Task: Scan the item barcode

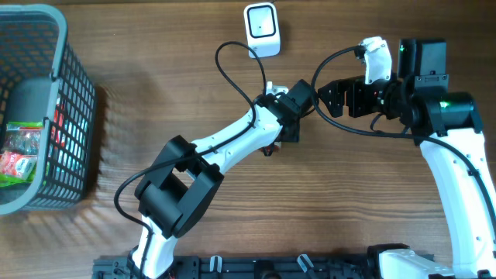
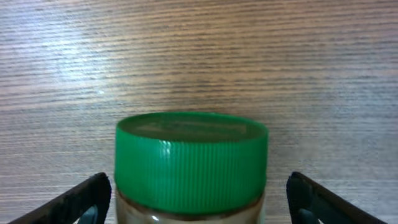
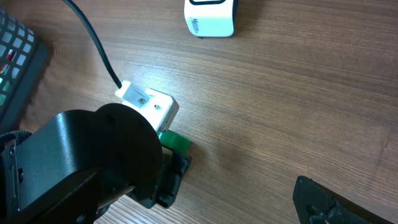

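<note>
Left fingers [image 2: 84, 200] apart, green-lidded jar [image 2: 191, 158] between, clear of both.

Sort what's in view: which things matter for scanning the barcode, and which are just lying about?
Job: green-lidded jar; white barcode scanner; left gripper, open around the jar.
Lying about: grey mesh basket; packets inside it.

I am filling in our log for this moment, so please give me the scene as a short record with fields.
item: jar with green lid, inside the left gripper, gaps on both sides of the lid
left gripper: open
right gripper: open, holding nothing
scanner: white, on the table, apart from the jar
basket: at the left, packets inside
</note>
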{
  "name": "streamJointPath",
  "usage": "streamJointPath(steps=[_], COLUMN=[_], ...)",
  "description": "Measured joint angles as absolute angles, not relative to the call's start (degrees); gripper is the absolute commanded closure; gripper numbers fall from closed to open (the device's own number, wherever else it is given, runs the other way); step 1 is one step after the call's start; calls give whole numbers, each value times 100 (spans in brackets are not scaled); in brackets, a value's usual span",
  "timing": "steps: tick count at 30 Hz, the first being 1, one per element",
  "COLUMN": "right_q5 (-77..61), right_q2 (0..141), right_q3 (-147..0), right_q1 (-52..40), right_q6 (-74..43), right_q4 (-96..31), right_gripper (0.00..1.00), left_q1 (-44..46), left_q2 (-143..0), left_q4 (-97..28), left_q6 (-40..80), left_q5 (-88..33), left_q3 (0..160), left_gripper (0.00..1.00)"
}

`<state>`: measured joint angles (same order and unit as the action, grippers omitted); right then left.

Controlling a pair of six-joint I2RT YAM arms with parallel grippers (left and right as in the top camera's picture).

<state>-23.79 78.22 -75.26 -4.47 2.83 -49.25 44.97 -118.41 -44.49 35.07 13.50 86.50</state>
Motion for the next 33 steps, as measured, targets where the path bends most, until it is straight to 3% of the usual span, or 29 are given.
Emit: streamJointPath(steps=[8, 17, 21, 26, 33], right_q5=[-2381, -2379, -2381, -2379, -2381], right_q2=[7822, 7822, 7822, 7822, 7822], right_q3=[-7529, -7526, -7526, -7526, -7526], right_q1=[-447, -447, -447, -447, -447], right_q6=[283, 283, 283, 283, 283], right_q4=[-4925, -4925, -4923, -4925, -4925], right_gripper=[0, 0, 0, 0, 0], left_q1=[4388, 3275, 2132, -217, -2969], left_q2=[-11841, -10871, -9843, -8560, -8372], left_q4=[-4438, -4974, -5210, -5127, -5330], left_q6=[3479, 2598, 2401, 2458, 2602], left_q5=[1162, 1199, 1232, 1317, 1328], left_q3=[8665, 9546, 10027, 10099, 10106], left_gripper=[7, 5, 5, 5, 4])
